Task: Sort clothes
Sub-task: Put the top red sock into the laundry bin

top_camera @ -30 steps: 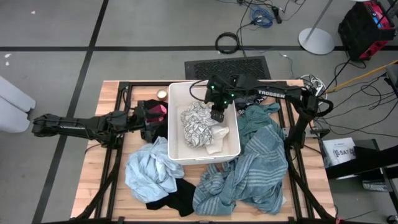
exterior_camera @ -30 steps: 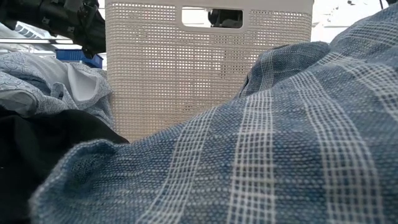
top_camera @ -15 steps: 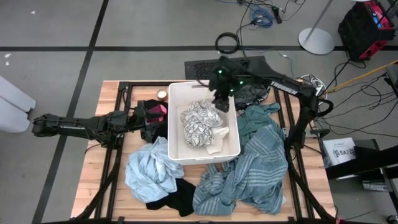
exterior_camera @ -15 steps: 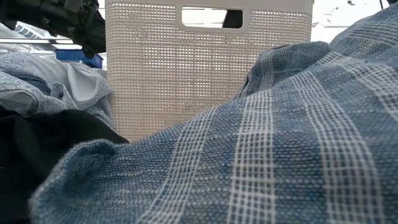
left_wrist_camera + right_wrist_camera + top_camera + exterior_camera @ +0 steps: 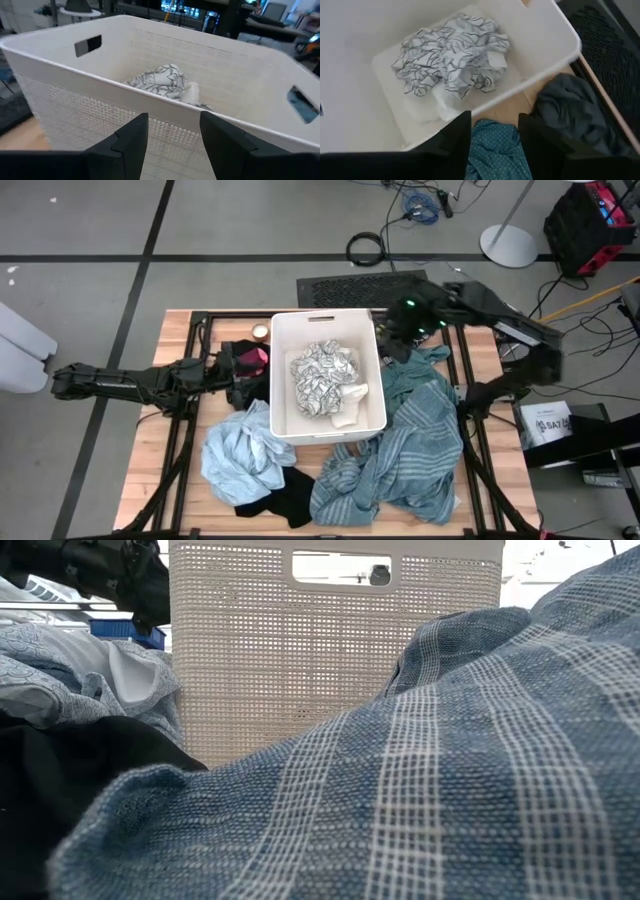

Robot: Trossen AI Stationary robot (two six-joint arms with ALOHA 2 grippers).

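Observation:
A white bin (image 5: pixel 378 395) stands mid-table with a white patterned garment (image 5: pixel 320 375) lying in it, which also shows in the right wrist view (image 5: pixel 452 52). My left gripper (image 5: pixel 172 135) is open and empty, level at the bin's left wall (image 5: pixel 75 110). It is next to a small magenta garment (image 5: pixel 257 357) and a black one (image 5: pixel 232 348). My right gripper (image 5: pixel 495 137) is open and empty, above the table beside the bin's far right corner. It is over a teal dotted cloth (image 5: pixel 492 145) and a dark grey garment (image 5: pixel 570 107).
A large teal-grey striped garment (image 5: pixel 410 455) covers the table's near right and fills the low view (image 5: pixel 450 790). A light blue garment (image 5: pixel 240 455) and a black one (image 5: pixel 285 500) lie at the near left. A small round object (image 5: pixel 261 332) sits by the bin's far left corner.
My right gripper has gone from over the bin's inside toward the far edge, then toward the table's right edge, out past the bin's far right corner. The garments in the bin lie as before.

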